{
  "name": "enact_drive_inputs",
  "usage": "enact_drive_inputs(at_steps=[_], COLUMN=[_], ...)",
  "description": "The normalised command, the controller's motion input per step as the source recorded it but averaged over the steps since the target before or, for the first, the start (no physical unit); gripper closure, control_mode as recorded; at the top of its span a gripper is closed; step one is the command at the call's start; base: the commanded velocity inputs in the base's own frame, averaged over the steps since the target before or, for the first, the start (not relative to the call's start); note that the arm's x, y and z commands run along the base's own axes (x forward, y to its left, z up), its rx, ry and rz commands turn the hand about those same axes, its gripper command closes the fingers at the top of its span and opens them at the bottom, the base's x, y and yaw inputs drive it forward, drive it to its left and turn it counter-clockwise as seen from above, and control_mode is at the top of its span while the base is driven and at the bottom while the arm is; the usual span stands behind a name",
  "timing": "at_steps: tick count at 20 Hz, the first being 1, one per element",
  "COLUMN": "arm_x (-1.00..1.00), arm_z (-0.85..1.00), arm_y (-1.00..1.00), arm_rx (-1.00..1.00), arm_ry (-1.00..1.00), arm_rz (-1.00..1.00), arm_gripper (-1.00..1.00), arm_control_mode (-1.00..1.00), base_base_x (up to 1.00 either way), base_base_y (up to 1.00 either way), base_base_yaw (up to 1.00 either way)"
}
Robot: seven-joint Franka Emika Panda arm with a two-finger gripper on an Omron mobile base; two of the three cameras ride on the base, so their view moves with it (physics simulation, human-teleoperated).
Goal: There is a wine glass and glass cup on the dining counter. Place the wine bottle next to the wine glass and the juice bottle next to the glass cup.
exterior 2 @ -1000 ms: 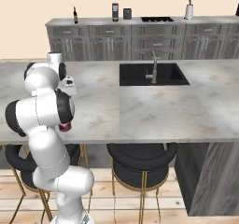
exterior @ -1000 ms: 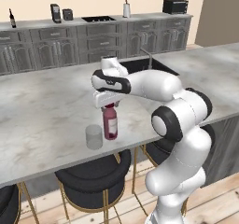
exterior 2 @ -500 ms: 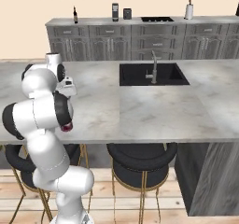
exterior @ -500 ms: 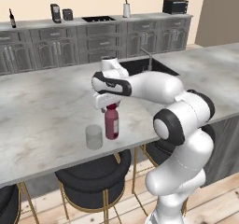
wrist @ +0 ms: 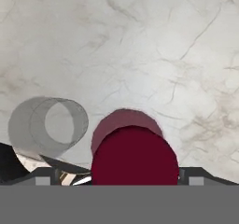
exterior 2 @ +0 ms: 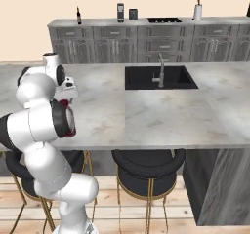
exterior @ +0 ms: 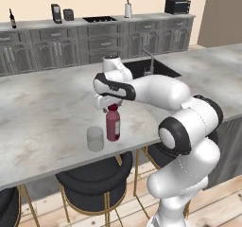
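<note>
The squat pinkish-red juice bottle [exterior: 113,124] stands upright on the grey marbled dining counter [exterior: 42,112], close to its front edge. Just left of it, a small gap apart, is the short clear glass cup [exterior: 95,138]. My gripper [exterior: 112,106] hovers at the bottle's dark red cap, open, with a finger on either side and not pressing it. The hand view looks straight down on the cap [wrist: 134,155], with the glass cup [wrist: 49,125] beside it. The tall dark wine bottle [exterior: 12,18] stands far off on the wall counter. The wine glass is out of view.
A black sink [exterior: 142,68] with a faucet [exterior: 151,60] is set into the dining counter behind my arm. Black stools [exterior: 94,176] stand under the front edge. The wall counter [exterior 2: 146,22] carries a toaster [exterior: 177,6] and small appliances.
My jaws have spread wide and let go of the juice bottle, which stays standing beside the glass cup. The hand has lifted slightly.
</note>
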Motion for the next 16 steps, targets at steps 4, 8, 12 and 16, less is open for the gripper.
enact_drive_inputs(at_steps=[4, 8, 12, 16], arm_x=[-0.27, -0.4, -0.51, -0.54], arm_z=[0.14, 0.04, 0.05, 0.08], arm_y=[-0.1, -0.17, -0.17, -0.19], arm_rx=[0.0, 0.01, 0.05, 0.04], arm_ry=[-0.02, 0.0, 0.0, -0.01], arm_rz=[-0.03, -0.07, -0.09, -0.08], arm_gripper=[-1.0, -1.0, -1.0, -1.0], arm_control_mode=[-1.0, -1.0, -1.0, -1.0], base_base_x=[0.0, 0.0, 0.0, 0.0], base_base_y=[0.0, 0.0, 0.0, 0.0], base_base_yaw=[0.0, 0.0, 0.0, 0.0])
